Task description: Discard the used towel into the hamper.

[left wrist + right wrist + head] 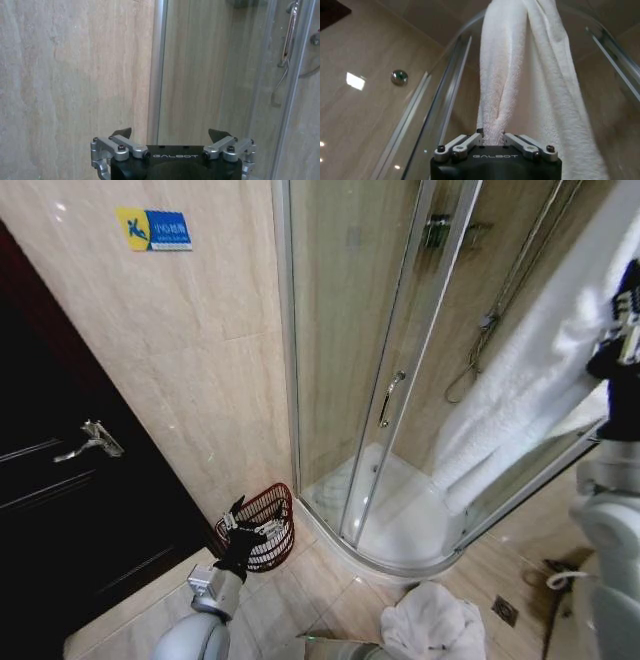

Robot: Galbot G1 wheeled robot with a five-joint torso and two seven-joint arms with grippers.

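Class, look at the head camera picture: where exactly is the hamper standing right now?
The hamper stands on the floor at lower centre-left of the head view, against the tiled wall beside the shower enclosure, with the left gripper right by its rim.

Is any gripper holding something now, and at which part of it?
The right gripper pinches a hanging fold of the long white terry towel; the left gripper holds nothing.

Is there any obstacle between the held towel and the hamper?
Yes: the left gripper, open, sits over the hamper mouth. The right gripper is shut on the towel hanging by the shower glass.
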